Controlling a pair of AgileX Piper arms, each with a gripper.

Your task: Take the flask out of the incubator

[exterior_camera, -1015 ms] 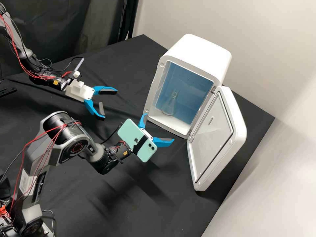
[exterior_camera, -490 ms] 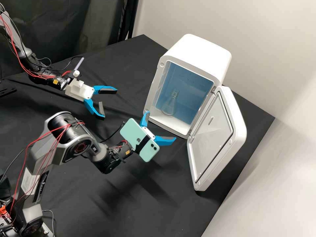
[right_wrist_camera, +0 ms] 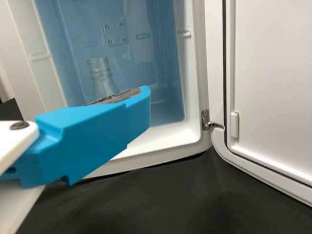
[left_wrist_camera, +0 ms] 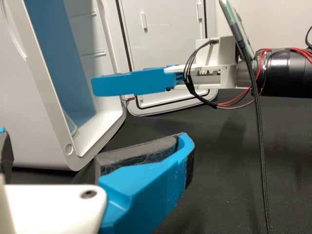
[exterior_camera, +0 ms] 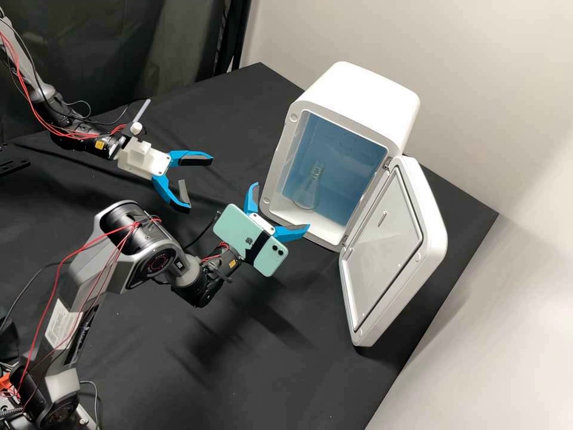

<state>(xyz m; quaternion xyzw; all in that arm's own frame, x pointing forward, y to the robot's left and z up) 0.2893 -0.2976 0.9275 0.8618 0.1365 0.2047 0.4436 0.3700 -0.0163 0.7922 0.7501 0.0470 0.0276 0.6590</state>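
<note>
My right claw (exterior_camera: 280, 208) is open, its two blue fingers spread wide, and it holds nothing. It hangs just in front of the open mouth of the white incubator (exterior_camera: 358, 101), near the lower edge of the opening. The flask (exterior_camera: 309, 190) stands upright inside the blue chamber, straight beyond this claw and not touched by it. The door (exterior_camera: 412, 251) is swung open on the right side of the claw. My left claw (exterior_camera: 197, 181) is also open and empty. It is to the left of my right claw, over the black worktop (exterior_camera: 239, 358), well apart from the flask.
</note>
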